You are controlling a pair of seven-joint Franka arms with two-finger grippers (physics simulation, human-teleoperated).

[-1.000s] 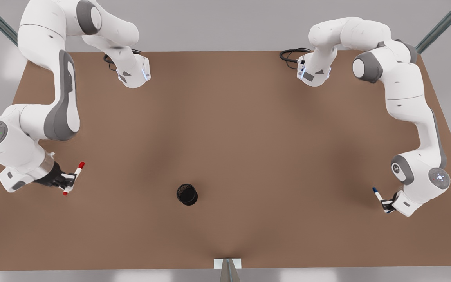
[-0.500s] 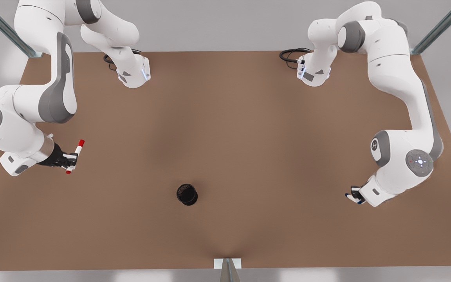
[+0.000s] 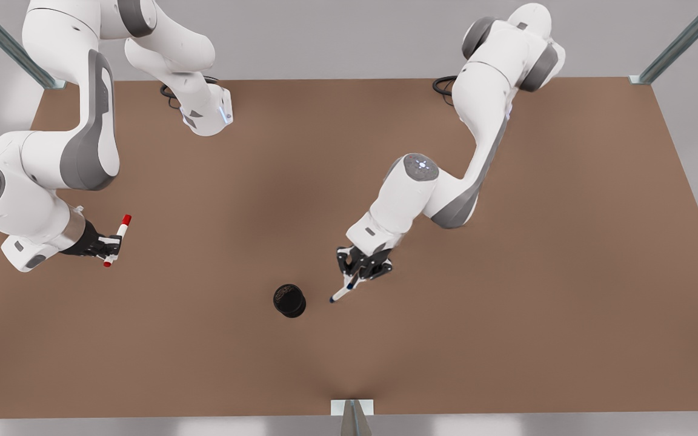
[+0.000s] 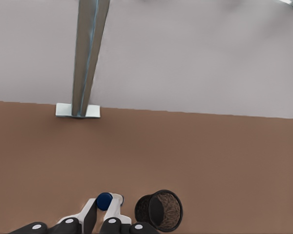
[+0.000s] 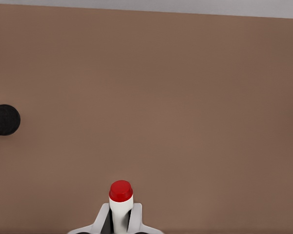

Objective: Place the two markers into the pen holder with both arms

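The left end effector (image 3: 358, 272) pinches the blue marker (image 3: 342, 293) just right of the pen holder (image 3: 289, 300); next, centre it over the rim. The right end effector (image 3: 108, 247), far left on the desk (image 3: 506, 303), waits pinching the red marker (image 3: 116, 240).

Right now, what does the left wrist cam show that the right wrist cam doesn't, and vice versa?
Left wrist view alone: the left claw shut on the blue marker, close beside the pen holder, plus a metal post on its base plate at the table's edge.

Right wrist view alone: the right claw shut on the red marker, pointing out over bare table.

Both: the brown table and the black pen holder, which sits far off at the picture's edge in the right wrist view.
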